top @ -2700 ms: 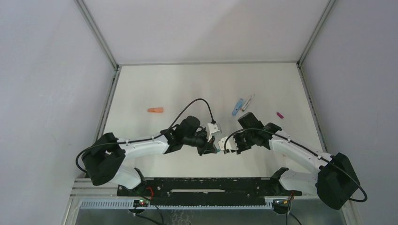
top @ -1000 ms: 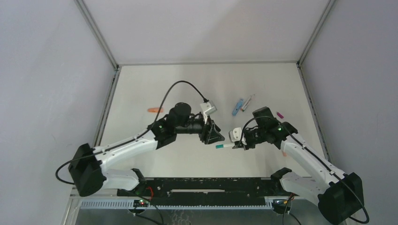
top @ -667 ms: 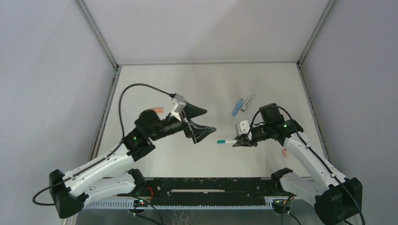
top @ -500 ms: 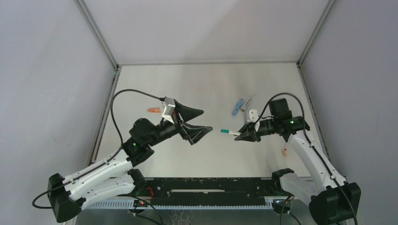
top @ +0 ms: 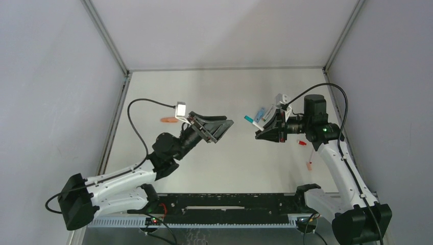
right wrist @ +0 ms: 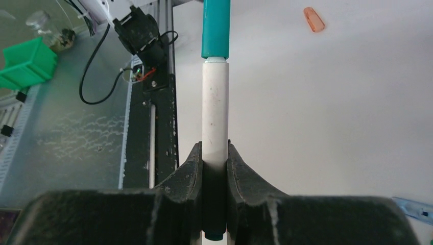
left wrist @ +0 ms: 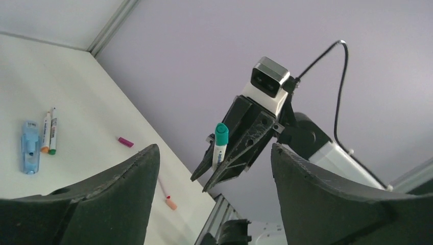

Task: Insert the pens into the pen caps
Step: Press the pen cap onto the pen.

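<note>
Right wrist — right fingers [right wrist: 186, 173] clamp teal-capped pen [right wrist: 215, 117] | left wrist — left fingers [left wrist: 102, 196] spread wide

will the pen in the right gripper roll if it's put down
Probably: the pen has a round, smooth barrel with no clip showing, and the table looks flat. It seems stiff and light, standing straight out of the right gripper without sagging. Its glossy plastic might slip in a loose pinch.
</note>
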`<action>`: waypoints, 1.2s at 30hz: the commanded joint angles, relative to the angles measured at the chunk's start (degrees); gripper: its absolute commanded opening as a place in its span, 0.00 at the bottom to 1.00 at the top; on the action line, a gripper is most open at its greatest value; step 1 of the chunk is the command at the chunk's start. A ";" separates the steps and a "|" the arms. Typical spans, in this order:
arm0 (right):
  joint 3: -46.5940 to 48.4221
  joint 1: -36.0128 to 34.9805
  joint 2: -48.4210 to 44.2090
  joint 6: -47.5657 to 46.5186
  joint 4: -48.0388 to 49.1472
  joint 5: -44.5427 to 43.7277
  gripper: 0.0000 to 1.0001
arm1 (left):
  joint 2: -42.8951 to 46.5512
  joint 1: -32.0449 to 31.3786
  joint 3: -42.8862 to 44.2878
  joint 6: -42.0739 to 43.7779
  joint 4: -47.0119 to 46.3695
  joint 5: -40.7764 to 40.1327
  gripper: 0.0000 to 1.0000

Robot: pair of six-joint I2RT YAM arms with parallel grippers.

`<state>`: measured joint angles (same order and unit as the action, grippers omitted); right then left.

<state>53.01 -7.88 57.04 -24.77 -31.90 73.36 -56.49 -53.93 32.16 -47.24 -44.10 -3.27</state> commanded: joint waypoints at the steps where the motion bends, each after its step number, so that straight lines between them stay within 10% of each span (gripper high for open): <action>1: 1.92 0.15 -0.32 8.20 5.11 0.23 0.00 | -3.76 -1.92 6.28 -5.44 1.07 -7.60 0.80; 15: 0.53 -0.07 -0.04 8.08 6.30 -1.79 0.00 | -12.74 -4.64 14.43 -9.54 5.67 -8.34 0.57; 36: -0.02 -1.64 -0.03 6.54 5.77 -5.26 0.00 | -16.93 -4.95 18.02 -9.23 6.65 -6.40 0.46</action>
<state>52.97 -8.95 57.12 -17.78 -27.16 68.86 -72.97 -58.50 46.52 -56.60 -36.71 -10.31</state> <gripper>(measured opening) 0.208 0.475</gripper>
